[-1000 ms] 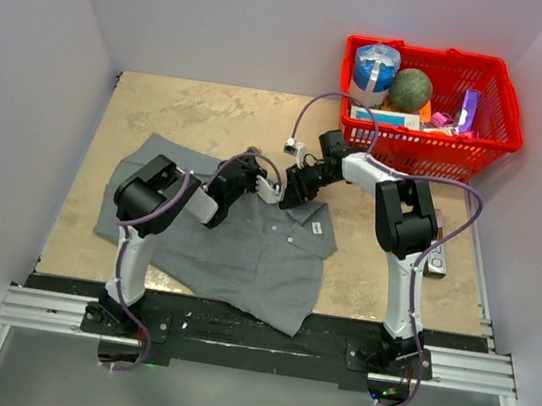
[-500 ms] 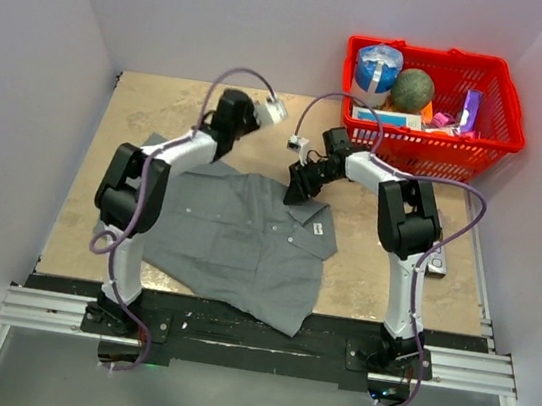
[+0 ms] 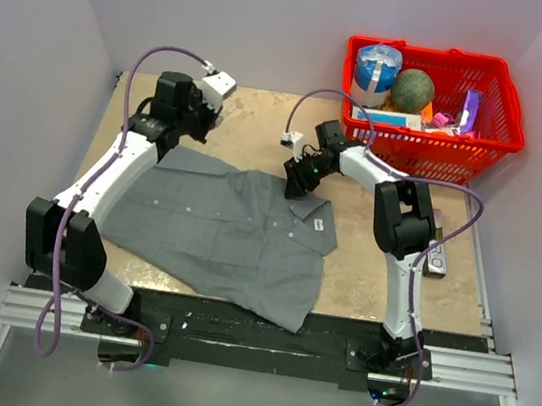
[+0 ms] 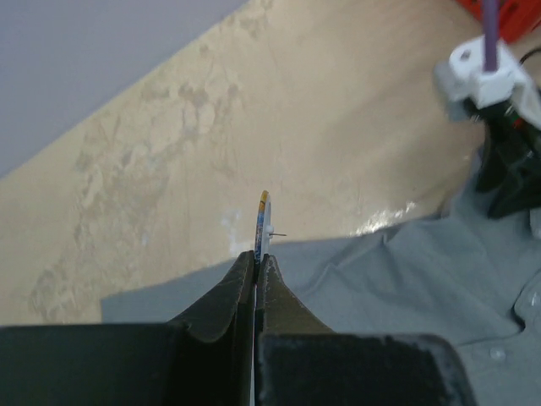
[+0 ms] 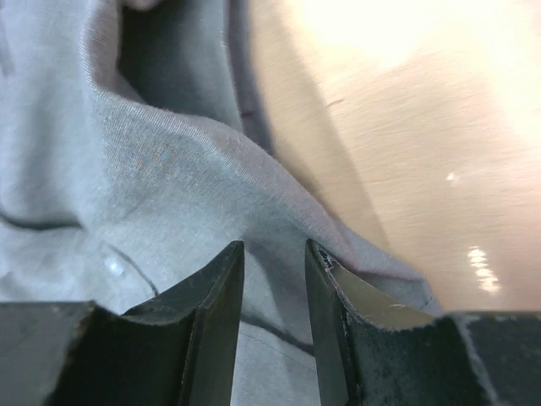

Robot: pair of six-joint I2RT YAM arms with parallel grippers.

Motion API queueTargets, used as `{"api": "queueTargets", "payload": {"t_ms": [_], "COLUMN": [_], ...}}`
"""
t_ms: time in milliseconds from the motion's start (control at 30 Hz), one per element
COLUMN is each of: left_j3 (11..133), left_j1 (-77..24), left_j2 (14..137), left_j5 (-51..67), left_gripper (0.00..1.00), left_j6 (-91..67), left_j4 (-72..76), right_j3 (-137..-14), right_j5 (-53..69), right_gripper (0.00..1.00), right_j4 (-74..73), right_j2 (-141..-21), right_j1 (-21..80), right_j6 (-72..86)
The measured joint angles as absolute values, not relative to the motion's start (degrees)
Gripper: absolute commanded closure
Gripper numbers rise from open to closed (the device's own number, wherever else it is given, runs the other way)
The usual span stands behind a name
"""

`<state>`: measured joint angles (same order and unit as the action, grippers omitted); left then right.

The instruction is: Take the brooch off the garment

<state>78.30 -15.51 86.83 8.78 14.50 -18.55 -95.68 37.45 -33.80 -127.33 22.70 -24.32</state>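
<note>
The brooch [image 4: 264,222] shows edge-on in the left wrist view as a thin gold-rimmed disc with its pin sticking out. My left gripper [image 4: 257,258] is shut on it, held above the table past the far edge of the grey shirt [image 4: 406,271]. In the top view the left gripper [image 3: 194,120] is left of the middle, beyond the shirt [image 3: 227,227]. My right gripper [image 3: 297,182] is at the shirt's collar. In the right wrist view it [image 5: 275,254] is open, its fingers straddling a fold of the cloth [image 5: 152,169].
A red basket [image 3: 482,142] with several items stands at the back right. The white neck label [image 3: 316,226] lies by the collar. A small dark object [image 3: 435,258] lies on the table at the right. Grey walls close in the sides.
My left arm has swung from the far edge of the shirt up and a little to the left, carrying the brooch off the cloth. My right gripper has stayed at the collar.
</note>
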Motion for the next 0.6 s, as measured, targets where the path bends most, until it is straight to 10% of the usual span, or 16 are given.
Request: {"api": "queueTargets", "payload": {"t_ms": [300, 600], "left_j3": [73.6, 71.3], "left_j1": [-6.0, -2.3], "left_j2": [84.8, 77.4], "left_j5": [13.9, 28.4], "left_gripper": [1.0, 1.0], "left_j6": [14.5, 12.1], "left_j4": [-23.7, -20.3], "right_j3": [-124.2, -112.3], "right_j5": [18.2, 26.5], "right_gripper": [0.63, 0.51], "right_j4": [-30.1, -30.7], "right_j2": [-143.7, -131.4], "right_j1": [22.8, 23.9], "right_j6": [-15.2, -16.8]}}
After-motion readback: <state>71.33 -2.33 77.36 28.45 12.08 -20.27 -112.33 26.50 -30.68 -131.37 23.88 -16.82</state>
